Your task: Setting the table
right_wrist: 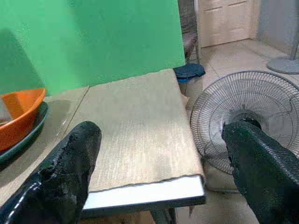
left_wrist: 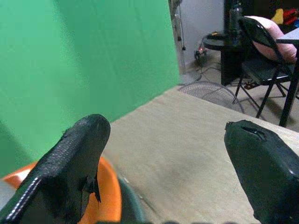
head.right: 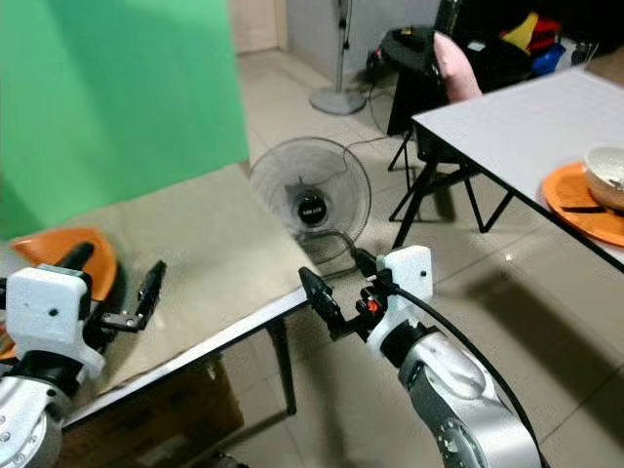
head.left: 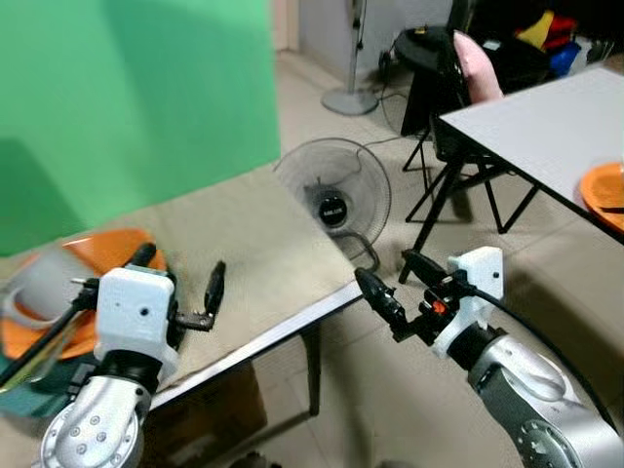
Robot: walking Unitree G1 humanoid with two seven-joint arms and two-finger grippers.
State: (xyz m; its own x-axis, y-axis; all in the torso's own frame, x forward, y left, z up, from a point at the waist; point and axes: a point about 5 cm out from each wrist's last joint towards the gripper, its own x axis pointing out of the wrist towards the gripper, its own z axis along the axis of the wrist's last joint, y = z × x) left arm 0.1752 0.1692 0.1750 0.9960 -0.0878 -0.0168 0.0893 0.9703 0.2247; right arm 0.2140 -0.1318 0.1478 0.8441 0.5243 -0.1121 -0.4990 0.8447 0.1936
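An orange bowl (head.left: 93, 255) sits on a dark green plate (right_wrist: 29, 134) at the left end of the near table, which is covered by a beige mat (head.left: 258, 239). Cutlery leans out over the bowl's near side. My left gripper (head.left: 180, 273) hovers open over the mat just right of the bowl, with nothing between its fingers. My right gripper (head.left: 398, 283) is open and empty too, held off the table's right corner above the floor. A second orange plate (head.right: 575, 200) with a white bowl (head.right: 606, 171) rests on the white table at the right.
A floor fan (head.left: 336, 195) stands just beyond the near table's right end. The white table (head.left: 546, 122) fills the right side, with a black folding chair and pink cushion (head.left: 476, 63) behind it. A green screen (head.left: 127, 97) backs the near table. Tiled floor lies between the tables.
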